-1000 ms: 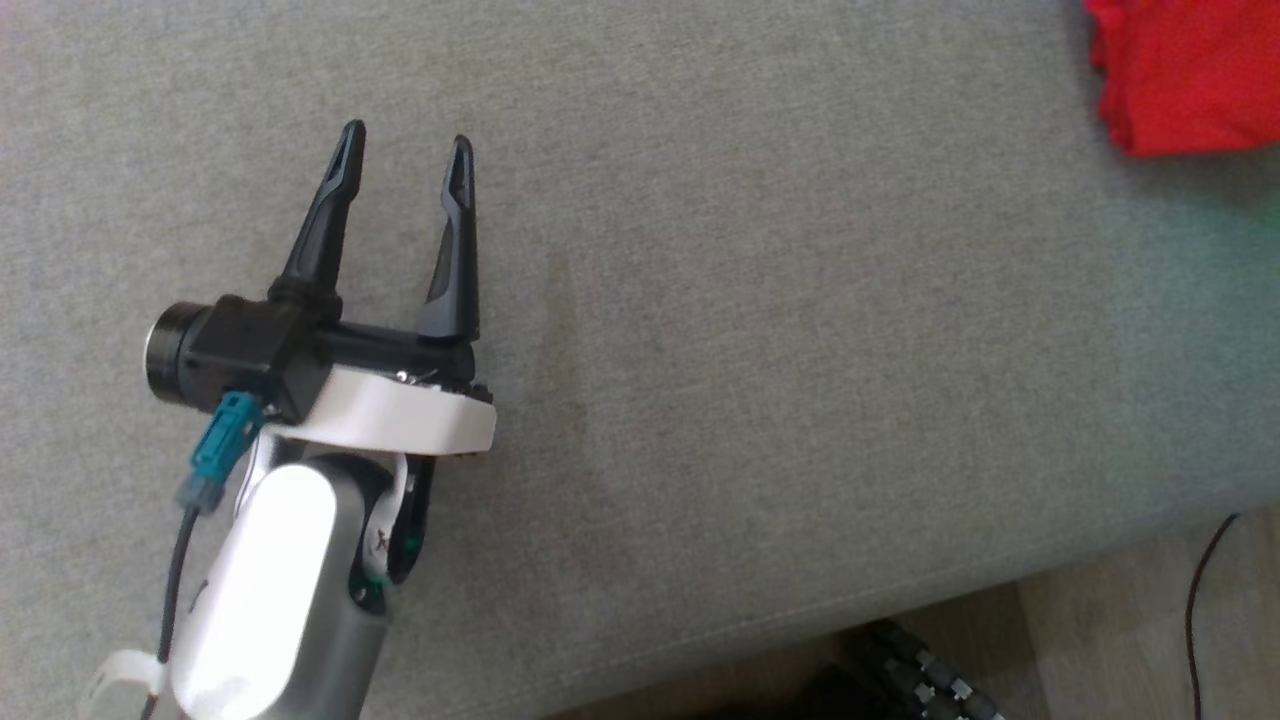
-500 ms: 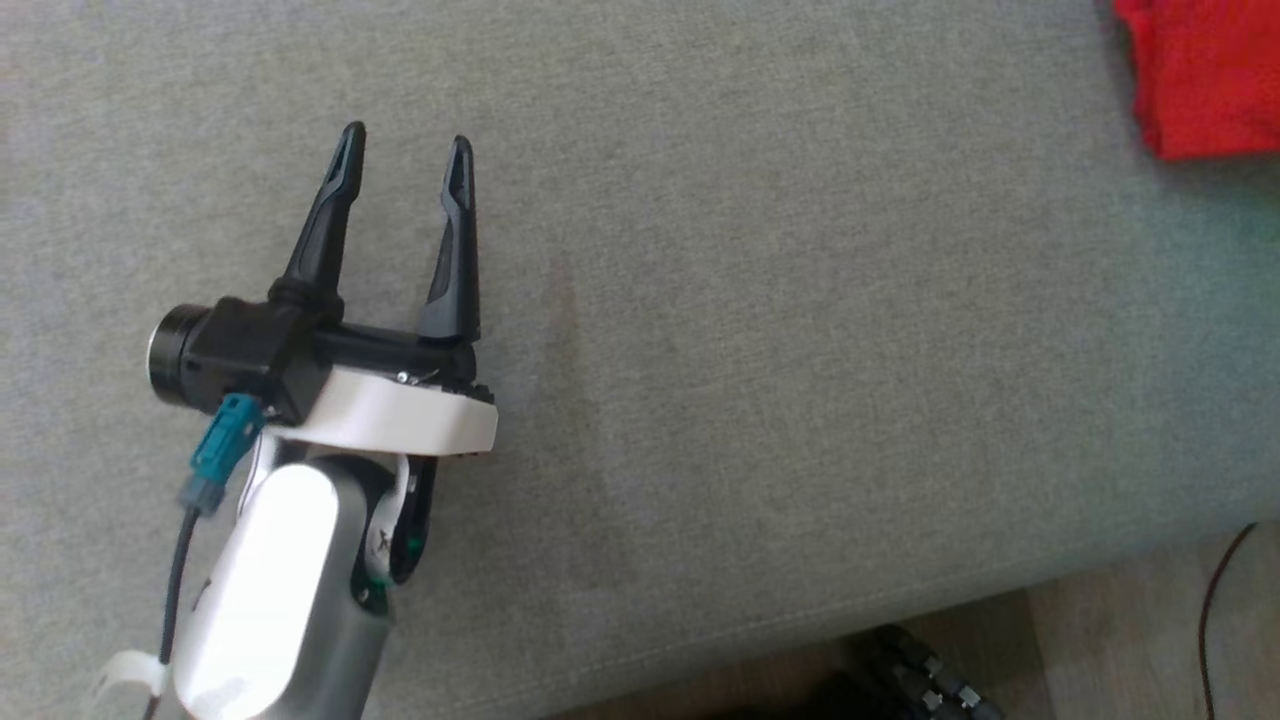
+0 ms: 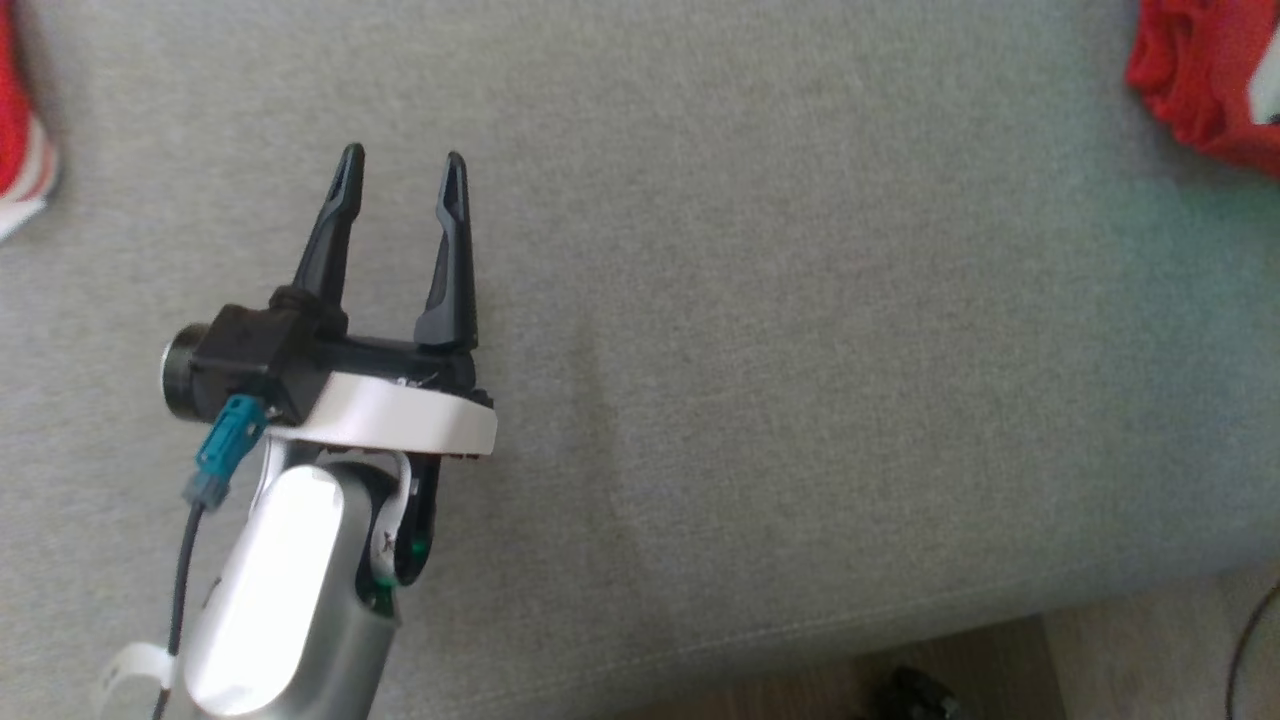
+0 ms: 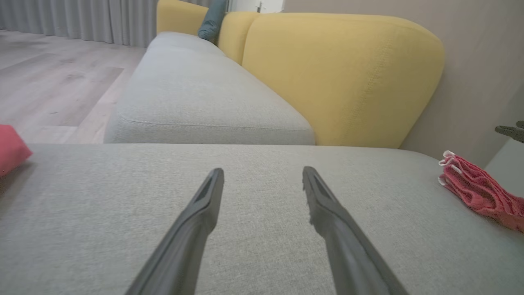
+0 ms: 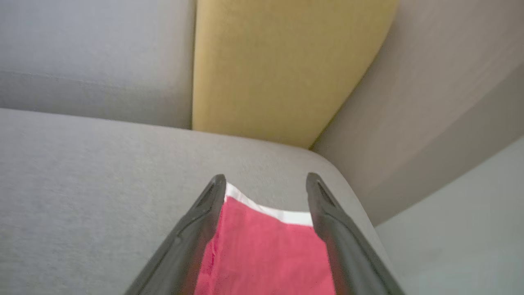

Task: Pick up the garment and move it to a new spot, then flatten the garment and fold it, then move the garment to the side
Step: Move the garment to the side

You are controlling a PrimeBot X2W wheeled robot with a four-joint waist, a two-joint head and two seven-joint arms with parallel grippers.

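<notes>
The garment [image 3: 1205, 85] is red with white trim and lies folded in layers at the far right of the grey sofa seat [image 3: 800, 350]. It also shows low at the right in the left wrist view, garment [image 4: 479, 192]. My right gripper [image 5: 266, 180] hovers right over the garment [image 5: 266, 250], its fingers spread wide and the cloth lying flat between and below them. My left gripper [image 3: 400, 165] stands open over bare seat at the left, well away from the garment, with nothing between its fingers [image 4: 204, 213].
Another red and white cloth [image 3: 15, 150] pokes in at the left edge of the seat. Yellow back cushions [image 4: 339, 78] and a second grey seat [image 4: 196, 94] lie beyond. The seat's front edge [image 3: 900, 610] drops to wooden floor, where a dark cable [image 3: 1255, 640] runs.
The head camera has shifted, bringing the left red cloth into view. The garment at the top right now looks more rumpled. My left gripper stays open in much the same place.
</notes>
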